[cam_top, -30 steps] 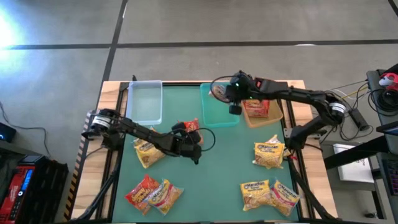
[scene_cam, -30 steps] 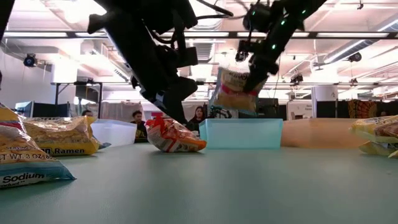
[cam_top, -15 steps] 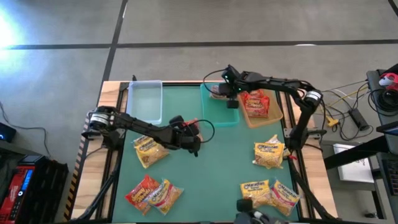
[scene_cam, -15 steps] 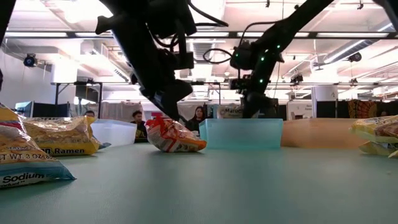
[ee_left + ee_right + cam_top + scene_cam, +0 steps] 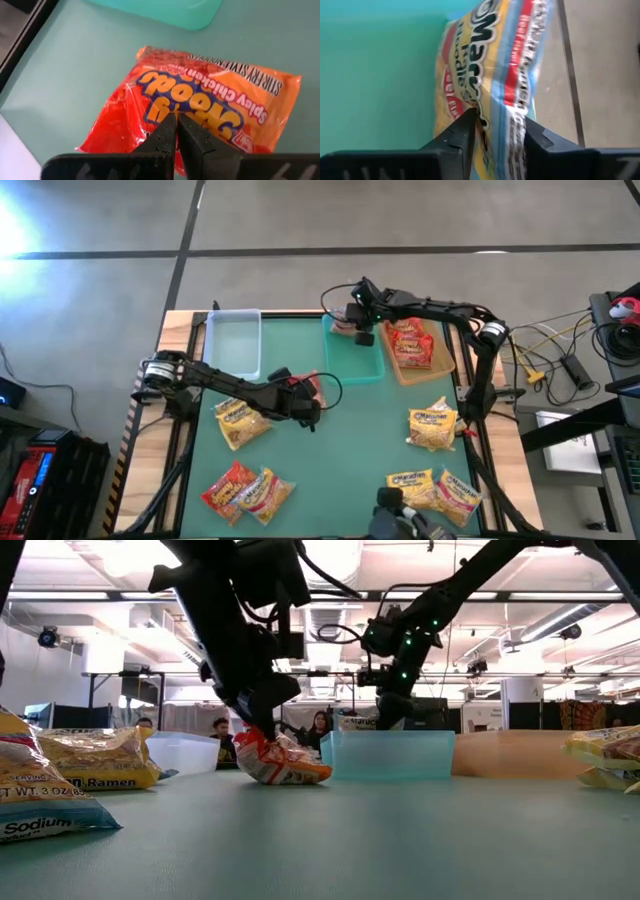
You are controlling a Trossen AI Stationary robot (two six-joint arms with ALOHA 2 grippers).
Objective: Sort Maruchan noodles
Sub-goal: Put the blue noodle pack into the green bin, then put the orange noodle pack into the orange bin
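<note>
Right gripper [image 5: 358,320] is reaching over the far end of the teal bin [image 5: 362,366], which is sitting at the table's far edge, middle. In the right wrist view its fingers [image 5: 465,131] are standing a little apart around the edge of a yellow/red/blue Maruchan packet [image 5: 490,80] hanging into the bin; whether they are pinching it or letting go, I cannot tell. Left gripper [image 5: 305,408] is sitting down near the table's centre, just on the near side of the teal bin, jaws clenched together with the tips on the wrapper of the orange-red Spicy Chicken packet [image 5: 210,107], which is lying on the table mat [image 5: 350,450]; can't confirm actual film pinched. Tan bin [image 5: 440,365] at the far right corner is holding two red packets [image 5: 409,346]. Clear bin [image 5: 233,345] is sitting at the far left corner. Remaining packets: two yellow [image 5: 240,423] near the left edge, a red-and-yellow pair [image 5: 248,490] at the near left corner, two yellow [image 5: 433,426] by the right edge, and a pair [image 5: 436,490] at the near right corner.
</note>
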